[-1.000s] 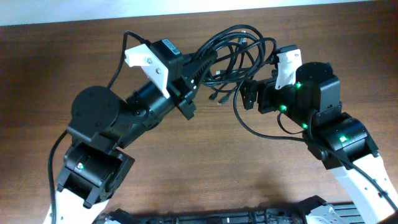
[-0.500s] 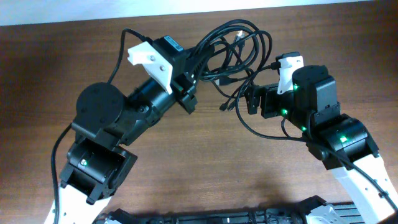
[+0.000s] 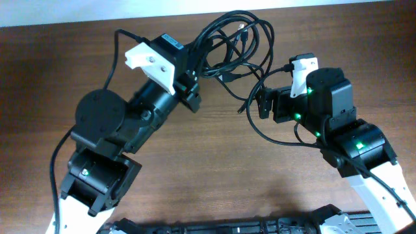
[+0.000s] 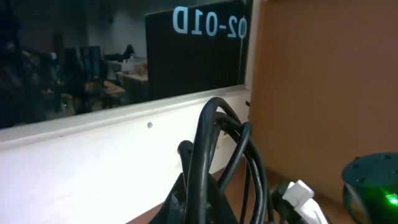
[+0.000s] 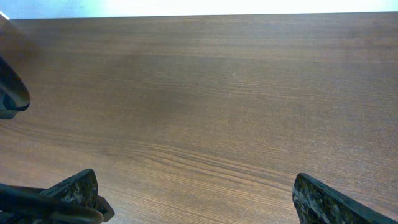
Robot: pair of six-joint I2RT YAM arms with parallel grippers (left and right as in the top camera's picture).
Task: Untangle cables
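Observation:
The cables form a knotted bunch of black loops at the far middle of the table. The long strand by the right arm is that arm's own camera cable. My left gripper is shut on a few strands at the bunch's left side and holds them raised. In the left wrist view these cables rise in an arch out of the left gripper. My right gripper stands open just right of the bunch. Only bare wood lies between the right gripper's fingers, with a black strand beside its left finger.
The brown wooden table ends at a pale wall close behind the bunch. A small plug end hangs under the bunch, between the two arms.
The left arm has pulled the gripped strands up and to the left, toward the far edge, dragging the bunch along. The right arm has shifted only slightly; its jaws stay wide.

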